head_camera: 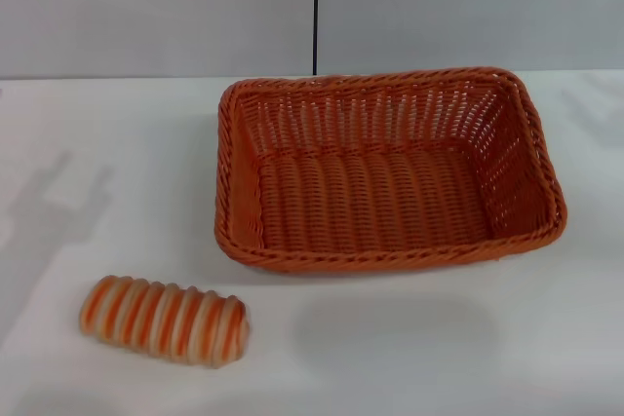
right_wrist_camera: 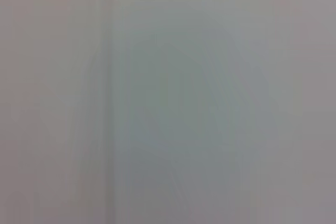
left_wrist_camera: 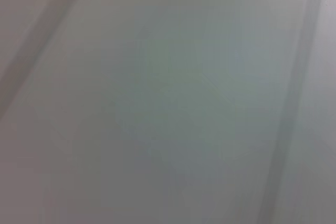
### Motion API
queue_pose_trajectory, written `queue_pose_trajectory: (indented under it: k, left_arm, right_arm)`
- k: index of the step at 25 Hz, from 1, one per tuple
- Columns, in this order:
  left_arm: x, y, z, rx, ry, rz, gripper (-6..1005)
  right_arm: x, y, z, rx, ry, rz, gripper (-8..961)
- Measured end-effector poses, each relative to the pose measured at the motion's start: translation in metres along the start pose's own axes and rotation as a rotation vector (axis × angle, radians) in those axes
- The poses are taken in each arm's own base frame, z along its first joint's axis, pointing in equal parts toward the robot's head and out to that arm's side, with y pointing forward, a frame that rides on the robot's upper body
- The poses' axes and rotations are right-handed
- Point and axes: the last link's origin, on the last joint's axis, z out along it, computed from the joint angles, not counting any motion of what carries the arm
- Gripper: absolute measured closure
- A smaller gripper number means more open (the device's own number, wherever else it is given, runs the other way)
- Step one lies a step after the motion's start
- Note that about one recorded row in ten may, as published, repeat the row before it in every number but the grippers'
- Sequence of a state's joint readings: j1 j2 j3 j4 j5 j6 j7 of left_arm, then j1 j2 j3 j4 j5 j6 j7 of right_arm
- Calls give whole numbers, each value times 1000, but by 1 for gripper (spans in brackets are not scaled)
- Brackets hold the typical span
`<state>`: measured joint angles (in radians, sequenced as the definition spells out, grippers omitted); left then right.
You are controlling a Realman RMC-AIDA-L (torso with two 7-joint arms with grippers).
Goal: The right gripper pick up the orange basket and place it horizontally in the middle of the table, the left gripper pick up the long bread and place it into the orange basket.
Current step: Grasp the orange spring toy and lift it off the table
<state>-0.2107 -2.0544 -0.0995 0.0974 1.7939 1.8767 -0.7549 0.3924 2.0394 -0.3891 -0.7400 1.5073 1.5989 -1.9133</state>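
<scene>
Orange basket (head_camera: 388,170) lies lengthwise across the middle of the surface (head_camera: 507,338), open and empty; long bread (head_camera: 164,320) rests near its front-left corner, apart, awaiting transfer. Neither gripper is visible, so their state cannot be told.

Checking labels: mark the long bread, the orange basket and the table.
long bread (head_camera: 164,321), head view, middle of its striped top.
orange basket (head_camera: 390,261), head view, near braided rim.
table (head_camera: 439,348), head view, bare white top in front of the basket.
</scene>
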Motion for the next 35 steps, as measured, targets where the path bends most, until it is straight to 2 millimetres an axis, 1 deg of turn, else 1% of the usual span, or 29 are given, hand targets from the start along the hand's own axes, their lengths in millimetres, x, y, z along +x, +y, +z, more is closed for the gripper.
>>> queue_pose_trajectory:
  k: [1, 4, 5, 6, 8, 9, 10, 11, 14, 15, 16, 18, 20, 21, 26, 33, 35]
  left_arm:
    - [2, -2, 5, -55, -39, -10, 334]
    - [7, -5, 22, -234, -186, -50, 329]
    - [9, -6, 26, -284, -233, -58, 327]
    - [11, -7, 31, -340, -292, -73, 325]
    - [16, -9, 36, -406, -377, -86, 322]
    - [18, -10, 36, -423, -403, -89, 320]
    - [25, -13, 35, -455, -457, -101, 318]
    - [25, -13, 35, -455, -457, -101, 317]
    - [31, -15, 28, -469, -504, -123, 311]
    - [32, -16, 24, -465, -528, -136, 310]
    - [33, -17, 20, -458, -553, -147, 308]
    - [30, -17, 14, -451, -602, -162, 304]
    - [24, -17, 7, -454, -663, -164, 301]
    - [18, -17, 4, -453, -702, -157, 282]
    - [2, -20, -4, -414, -798, -128, 185]
    - [-5, -26, -12, -364, -852, -107, 186]
    - [-10, -28, -15, -341, -866, -83, 186]
  right_arm:
    - [5, 0, -8, 34, -21, 22, 472]
    - [23, -1, -46, 176, -100, 125, 472]
    - [31, 0, -64, 240, -127, 158, 472]
    - [31, 0, -64, 240, -127, 158, 472]
    - [36, 0, -80, 300, -143, 183, 472]
    - [39, 0, -88, 331, -153, 194, 472]
    - [42, 0, -102, 391, -175, 213, 472]
    - [42, 0, -102, 391, -175, 213, 472]
    - [46, 2, -120, 461, -211, 236, 472]
    - [47, 4, -129, 491, -233, 247, 472]
    - [47, 4, -129, 491, -233, 247, 472]
    - [49, 4, -141, 557, -283, 268, 472]
    - [50, 4, -143, 575, -299, 276, 472]
    - [51, 4, -146, 597, -319, 285, 472]
    - [52, 3, -144, 612, -344, 295, 472]
    - [54, 5, -142, 616, -356, 308, 472]
    - [56, 6, -142, 619, -358, 316, 472]
